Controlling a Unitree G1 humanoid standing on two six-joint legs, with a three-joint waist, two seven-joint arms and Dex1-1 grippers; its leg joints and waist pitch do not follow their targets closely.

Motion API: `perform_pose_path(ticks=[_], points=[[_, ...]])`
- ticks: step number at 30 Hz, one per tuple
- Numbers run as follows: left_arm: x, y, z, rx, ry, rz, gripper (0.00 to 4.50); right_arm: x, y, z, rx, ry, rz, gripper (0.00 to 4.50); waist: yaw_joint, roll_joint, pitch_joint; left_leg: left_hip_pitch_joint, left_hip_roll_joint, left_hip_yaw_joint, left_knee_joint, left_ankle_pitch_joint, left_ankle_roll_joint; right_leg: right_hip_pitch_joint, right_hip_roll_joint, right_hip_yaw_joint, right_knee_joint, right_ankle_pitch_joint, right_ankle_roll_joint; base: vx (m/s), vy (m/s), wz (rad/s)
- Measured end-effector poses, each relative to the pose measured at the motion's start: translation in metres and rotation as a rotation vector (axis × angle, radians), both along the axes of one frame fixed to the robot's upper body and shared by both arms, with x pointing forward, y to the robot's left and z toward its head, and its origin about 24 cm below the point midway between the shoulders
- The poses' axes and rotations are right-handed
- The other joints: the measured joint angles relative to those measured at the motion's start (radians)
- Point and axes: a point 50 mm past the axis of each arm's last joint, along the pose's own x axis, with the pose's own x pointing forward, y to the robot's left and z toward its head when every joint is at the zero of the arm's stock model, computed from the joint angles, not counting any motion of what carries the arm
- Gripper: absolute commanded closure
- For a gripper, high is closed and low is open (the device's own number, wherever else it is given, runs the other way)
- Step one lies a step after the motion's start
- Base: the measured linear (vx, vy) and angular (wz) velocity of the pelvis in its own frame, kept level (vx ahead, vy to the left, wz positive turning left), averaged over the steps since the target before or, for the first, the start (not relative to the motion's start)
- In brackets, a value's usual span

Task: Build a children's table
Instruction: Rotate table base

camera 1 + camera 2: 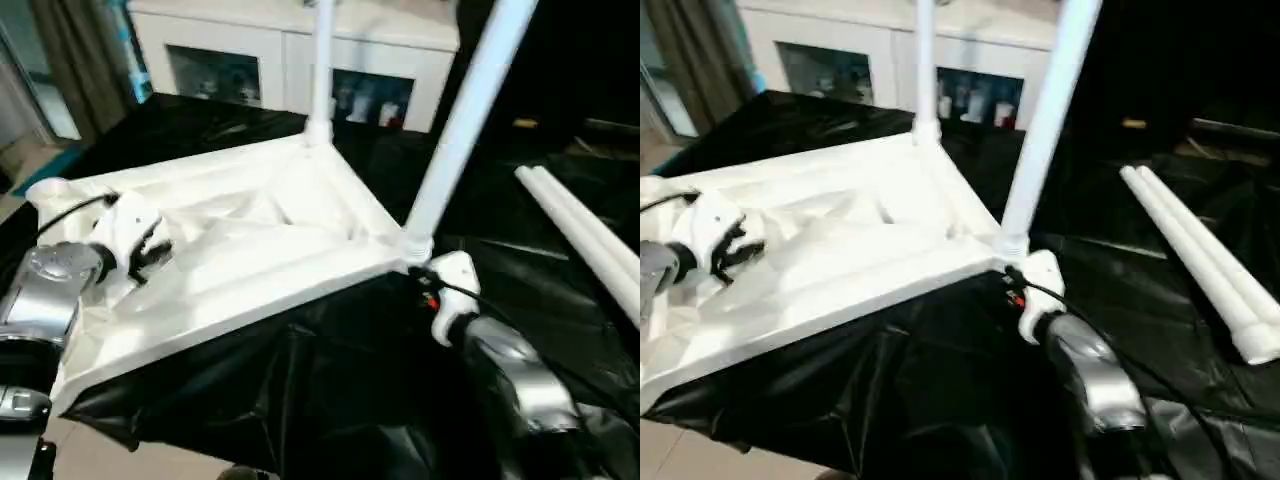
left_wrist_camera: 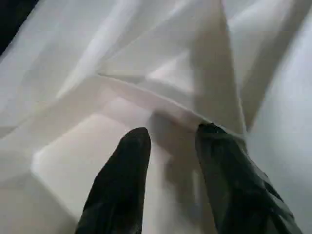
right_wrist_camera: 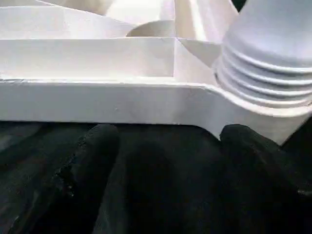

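The children's table top (image 1: 300,185) lies upside down on the black-covered work table, ribbed underside up. One white leg (image 1: 322,60) stands in the far corner socket. Another leg (image 1: 465,110) stands in the near right socket, and its threaded end (image 3: 265,73) shows in the right wrist view. Two loose legs (image 1: 1200,250) lie side by side on the right. My left gripper (image 2: 173,134) hovers open over the ribs on the left part of the top (image 1: 155,252), one fingertip against a rib edge. My right gripper (image 3: 168,134) is open just below the rim, beside the near right socket.
The black cover (image 1: 330,380) hangs in folds over the work table's front edge, with pale floor (image 1: 130,455) below at the left. A white cabinet (image 1: 290,40) with glass doors stands behind. A curtain (image 1: 80,50) hangs at the back left.
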Motion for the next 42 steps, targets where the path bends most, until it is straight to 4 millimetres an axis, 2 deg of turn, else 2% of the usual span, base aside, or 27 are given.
perform_pose_path(ticks=[3,9,12,15,22,26,30,34,36,39,42], points=[[-0.003,-0.006,0.001,0.0,0.051,-0.064,2.64,0.005,0.006,-0.003,-0.036,0.012,0.002,0.76,0.001,-0.001,0.0,0.0,0.0,0.0,0.0,0.0,0.0,0.0,0.0,0.0,0.001,0.0,0.0,0.0,0.0,0.0],[-0.023,-0.045,-0.005,-0.113,0.254,-0.4,2.64,0.012,0.003,-0.006,-0.09,0.025,-0.038,0.76,0.007,-0.007,0.0,0.0,0.0,0.0,0.001,0.0,0.0,0.0,-0.001,0.001,0.002,0.0,0.0,0.0,0.0,0.0],[-0.027,-0.068,-0.012,-0.17,0.313,-0.517,2.64,0.016,0.0,-0.006,-0.099,0.026,-0.056,0.76,0.007,-0.015,0.002,0.001,0.0,0.001,0.001,0.001,-0.002,-0.001,-0.001,0.001,0.006,0.0,0.0,0.0,0.0,0.0],[-0.027,-0.085,-0.012,-0.208,0.341,-0.599,2.64,0.018,-0.001,-0.005,-0.107,0.024,-0.067,0.76,0.001,-0.023,0.004,0.001,0.001,0.0,0.001,0.003,-0.004,-0.002,0.0,0.001,0.009,0.0,0.0,0.0,0.0,0.0],[-0.009,-0.14,-0.003,-0.286,0.31,-0.77,2.64,0.026,-0.02,0.0,-0.152,0.003,-0.144,0.76,0.0,-0.024,0.004,0.0,0.0,0.0,0.002,0.005,-0.003,-0.002,0.0,0.001,0.008,0.003,-0.002,0.0,0.0,0.0],[0.002,-0.163,-0.007,-0.321,0.255,-0.785,2.64,0.028,-0.029,0.003,-0.16,-0.016,-0.189,0.76,-0.003,-0.022,0.005,0.0,0.001,0.0,0.003,0.005,-0.004,-0.003,0.0,0.001,0.009,0.003,-0.002,0.0,0.0,0.0],[0.023,-0.181,-0.009,-0.271,0.136,-0.697,2.64,0.029,-0.037,0.007,-0.169,-0.034,-0.218,0.76,-0.004,-0.017,0.007,-0.001,0.001,0.0,0.004,0.005,-0.003,-0.002,0.0,0.0,0.009,0.004,-0.002,0.0,0.0,0.0],[0.045,-0.188,0.014,-0.23,-0.06,-0.615,2.64,0.031,-0.034,0.013,-0.167,-0.063,-0.219,0.76,-0.005,-0.014,0.007,0.0,0.001,-0.001,0.004,0.005,-0.003,-0.002,0.0,0.0,0.009,0.005,-0.002,0.0,0.0,0.0],[0.051,-0.187,0.019,-0.197,-0.113,-0.586,2.64,0.032,-0.035,0.017,-0.17,-0.083,-0.232,0.76,-0.004,-0.012,0.006,0.0,0.001,-0.001,0.004,0.005,-0.003,-0.001,0.0,0.0,0.008,0.005,-0.002,0.0,0.0,0.0],[0.053,-0.185,0.012,-0.2,-0.137,-0.524,2.64,0.034,-0.038,0.026,-0.166,-0.123,-0.255,0.76,-0.001,-0.01,0.006,-0.001,0.001,-0.001,0.005,0.006,-0.002,-0.002,0.0,0.0,0.008,0.005,-0.002,0.0,0.0,0.0],[0.052,-0.192,0.011,-0.275,-0.154,-0.525,2.64,0.035,-0.043,0.036,-0.166,-0.161,-0.291,0.76,0.003,-0.009,0.007,-0.002,0.001,-0.001,0.006,0.006,-0.001,-0.002,0.0,0.0,0.008,0.005,-0.002,0.0,0.0,0.0]])
